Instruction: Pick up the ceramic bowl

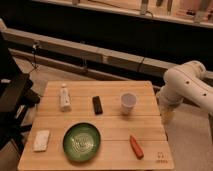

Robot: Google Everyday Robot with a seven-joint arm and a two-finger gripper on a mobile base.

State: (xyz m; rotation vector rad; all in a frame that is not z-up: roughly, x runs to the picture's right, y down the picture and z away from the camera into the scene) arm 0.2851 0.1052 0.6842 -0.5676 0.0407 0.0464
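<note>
Camera view: the gripper (pixel 166 116) hangs at the end of the white arm (pixel 187 82), just off the right edge of the table (pixel 115 127) and about level with its middle. Whether it is open or closed I cannot tell. It holds nothing of the task, which looks not yet begun.

The ceramic bowl (pixel 82 142) sits upright and flat on the table, well apart from the gripper, across the boards toward the far side from it and at the front row. Its rim faces up and nothing touches it, so a grasp on the rim seems the likely way in.

A white cup (pixel 128 103) stands nearest the gripper. Past it lie a black block (pixel 97 105) and a white bottle (pixel 64 97). An orange-red piece (pixel 136 146) lies between gripper and bowl at the front, so a reach probably has to pass over it. A pale pad (pixel 42 140) lies beyond the bowl. The things are spread apart, probably to leave room round each.

The table is of pale wooden slats. It stands on a grey floor with a low ledge and a dark wall behind it.
</note>
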